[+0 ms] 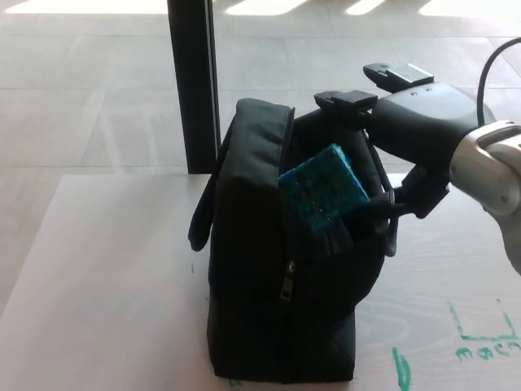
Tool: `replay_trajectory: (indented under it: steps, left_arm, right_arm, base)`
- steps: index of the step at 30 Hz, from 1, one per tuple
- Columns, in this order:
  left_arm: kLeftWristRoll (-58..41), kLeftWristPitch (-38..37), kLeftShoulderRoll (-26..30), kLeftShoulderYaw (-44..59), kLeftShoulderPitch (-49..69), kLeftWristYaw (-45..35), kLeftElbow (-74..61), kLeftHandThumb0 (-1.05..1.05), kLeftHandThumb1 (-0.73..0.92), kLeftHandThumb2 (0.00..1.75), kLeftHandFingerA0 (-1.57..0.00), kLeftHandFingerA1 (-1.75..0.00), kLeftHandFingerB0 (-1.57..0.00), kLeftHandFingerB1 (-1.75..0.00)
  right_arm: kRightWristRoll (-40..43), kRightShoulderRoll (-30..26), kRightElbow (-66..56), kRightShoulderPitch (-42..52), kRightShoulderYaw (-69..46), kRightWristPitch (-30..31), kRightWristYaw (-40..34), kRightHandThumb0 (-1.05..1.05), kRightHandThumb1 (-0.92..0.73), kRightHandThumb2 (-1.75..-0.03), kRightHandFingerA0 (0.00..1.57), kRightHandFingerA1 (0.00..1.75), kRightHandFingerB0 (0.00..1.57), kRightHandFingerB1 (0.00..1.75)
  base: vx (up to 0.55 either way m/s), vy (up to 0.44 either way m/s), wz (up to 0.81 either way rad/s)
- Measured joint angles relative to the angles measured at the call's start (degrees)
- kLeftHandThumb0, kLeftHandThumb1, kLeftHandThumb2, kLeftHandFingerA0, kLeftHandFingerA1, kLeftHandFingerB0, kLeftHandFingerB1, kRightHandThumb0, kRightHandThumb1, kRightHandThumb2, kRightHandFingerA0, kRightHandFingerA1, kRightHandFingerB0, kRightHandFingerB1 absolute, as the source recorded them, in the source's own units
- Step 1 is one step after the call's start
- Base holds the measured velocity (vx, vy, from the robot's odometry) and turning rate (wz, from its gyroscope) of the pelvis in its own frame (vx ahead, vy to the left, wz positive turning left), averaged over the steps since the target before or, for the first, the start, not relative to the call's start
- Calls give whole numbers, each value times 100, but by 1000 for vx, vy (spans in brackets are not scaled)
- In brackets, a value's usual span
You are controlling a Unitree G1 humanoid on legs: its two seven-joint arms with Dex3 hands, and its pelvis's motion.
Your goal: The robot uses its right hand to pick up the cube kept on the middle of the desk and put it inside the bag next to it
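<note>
The shiny blue cube (pixel 324 190) sits tilted in the black bag's (pixel 260 269) open top, the right robot hand (pixel 411 122) spread beside it.

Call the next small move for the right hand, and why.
Probably nudge the cube down into the bag, or regrasp and lower it. The blue cube sits tilted at the bag's open top, mostly still showing above the rim rather than dropped inside. The right hand is just above and to the right of it, fingers apart, seemingly not gripping it. So the placement looks unfinished.
</note>
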Motion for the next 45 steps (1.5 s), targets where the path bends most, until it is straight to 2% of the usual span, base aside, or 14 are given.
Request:
replay_trajectory:
  steps: [13,15,16,19,20,27,28,31,34,35,36,42,43,45]
  left_arm:
    - [-4,1,-2,-28,20,1,3,-67,47,80,-9,-52,-21,-49]
    - [-4,1,-3,-38,15,1,3,-67,47,81,-9,-52,-21,-49]
    - [-4,1,-3,-46,11,0,2,-65,48,80,-8,-52,-20,-49]
    - [-5,2,-4,-63,11,0,-13,-63,49,80,-8,-51,-21,-49]
    - [-6,2,-3,-66,11,0,-16,-63,49,80,-9,-52,-21,-49]
    - [-6,2,-3,-74,6,5,-24,-64,47,80,-10,-52,-22,-50]
    - [-5,2,-3,-74,5,9,-25,-65,47,80,-10,-52,-23,-50]
    - [-5,2,-3,-71,9,13,-40,-65,47,80,-9,-52,-23,-50]
    - [-6,2,-3,-66,28,12,-56,-67,46,80,-9,-52,-23,-50]
    - [-6,-4,-4,-66,19,11,-36,-67,46,80,-8,-52,-21,-49]
    - [-7,-18,-11,-72,-7,9,-9,-68,46,80,-9,-52,-21,-50]
    - [-8,-21,-17,-76,7,9,5,-68,46,80,-10,-53,-23,-50]
    - [-8,-21,-20,-77,6,8,5,-67,46,80,-8,-53,-22,-50]
    - [-12,-22,-25,-78,4,5,5,-66,45,79,-8,-53,-22,-50]
  right_arm:
    - [-99,326,467,-1328,345,464,907,-87,-45,-90,0,29,0,0]
    - [-88,313,594,-1591,368,464,1069,-82,-44,-85,0,24,0,10]
    - [-78,299,651,-1706,377,461,1144,-77,-47,-81,0,14,8,31]
    - [-38,244,828,-2020,393,443,1364,-80,-46,-74,0,1,14,40]
    - [-9,208,915,-2148,393,428,1466,-64,-45,-54,0,6,10,39]
    - [176,-139,1503,-2794,395,129,2045,-58,-43,-65,0,3,11,45]
    - [230,-203,1609,-2880,372,63,2122,-80,-41,-73,0,11,12,47]
    - [393,-396,1843,-3071,210,-82,2274,-70,-54,-57,0,16,15,41]
    - [520,-491,1913,-3087,32,-136,2349,-74,-59,-58,0,19,14,39]
    - [562,-537,1909,-3073,-25,-149,2364,-87,-51,-84,0,6,12,36]
    - [639,-695,1751,-2905,-235,-154,2361,-80,-49,-86,0,16,6,35]
    - [833,-1195,1188,-1788,-1093,-160,2286,-67,-50,-86,0,27,9,34]
    - [861,-1246,1083,-1582,-1256,-158,2272,-60,-66,-63,4,25,12,24]
    - [901,-1325,929,-1185,-1547,-160,2241,-60,-46,-83,0,30,8,34]
  base:
    - [0,0,0]
    - [0,0,0]
    - [0,0,0]
    - [0,0,0]
    - [0,0,0]
    - [0,0,0]
    - [0,0,0]
    - [0,0,0]
    - [0,0,0]
    - [0,0,0]
    - [0,0,0]
    - [0,0,0]
    - [0,0,0]
    - [0,0,0]
